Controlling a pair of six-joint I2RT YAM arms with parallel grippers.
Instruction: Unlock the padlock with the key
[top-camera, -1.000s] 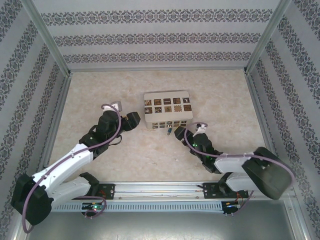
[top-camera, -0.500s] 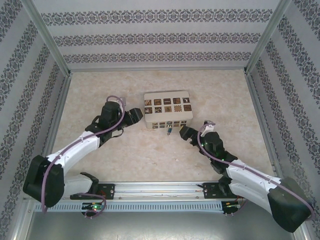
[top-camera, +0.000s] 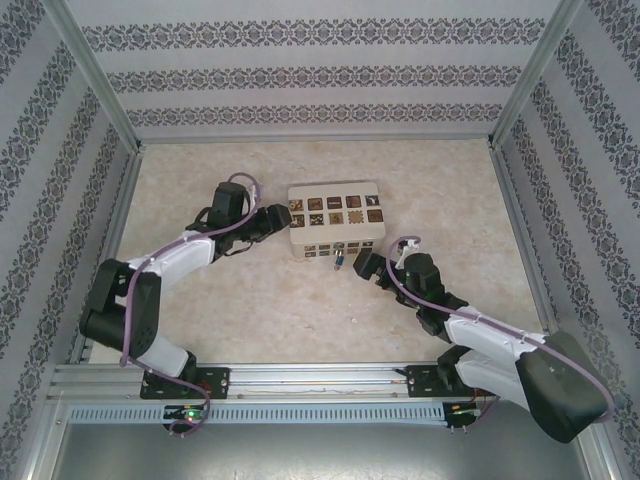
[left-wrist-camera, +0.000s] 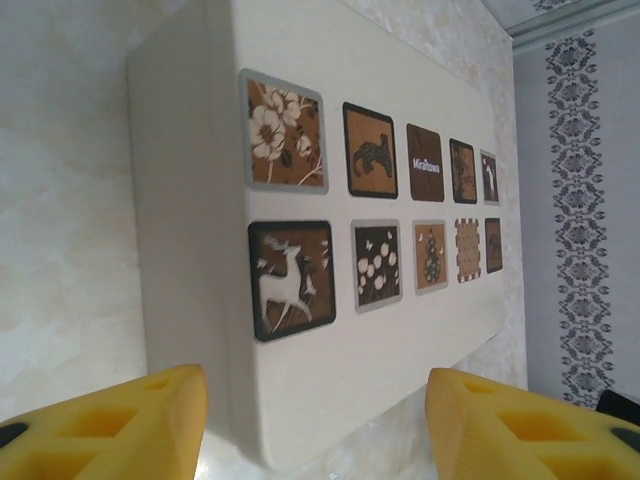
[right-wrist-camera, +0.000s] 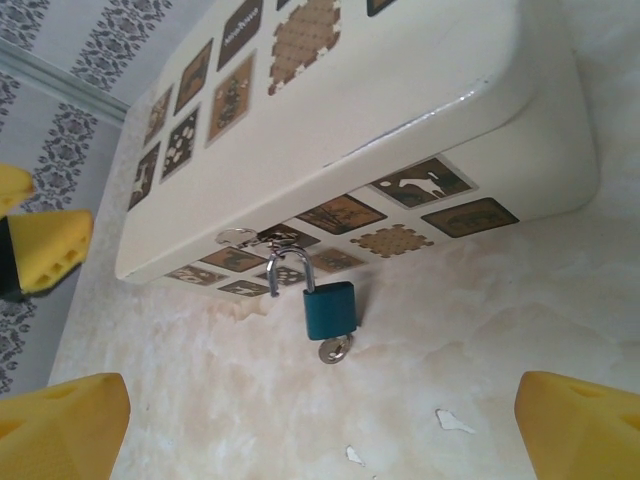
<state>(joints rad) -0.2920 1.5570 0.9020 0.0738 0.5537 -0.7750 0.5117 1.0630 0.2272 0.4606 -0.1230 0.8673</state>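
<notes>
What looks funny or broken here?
Nothing looks broken, but two small things stand out. A key is sticking out of the bottom of the teal padlock that hangs on the white box. Little white flecks lie on the table nearby, like chipped bits.

Top camera high, looking down; wrist cameras low, close, sharing white box (top-camera: 336, 222) from different sides.

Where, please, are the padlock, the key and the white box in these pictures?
padlock (right-wrist-camera: 329, 310): right wrist view, on its teal body.
key (right-wrist-camera: 335, 350): right wrist view, on the silver head under the padlock's body.
white box (left-wrist-camera: 330, 375): left wrist view, on bare lid below the stickers.
</notes>
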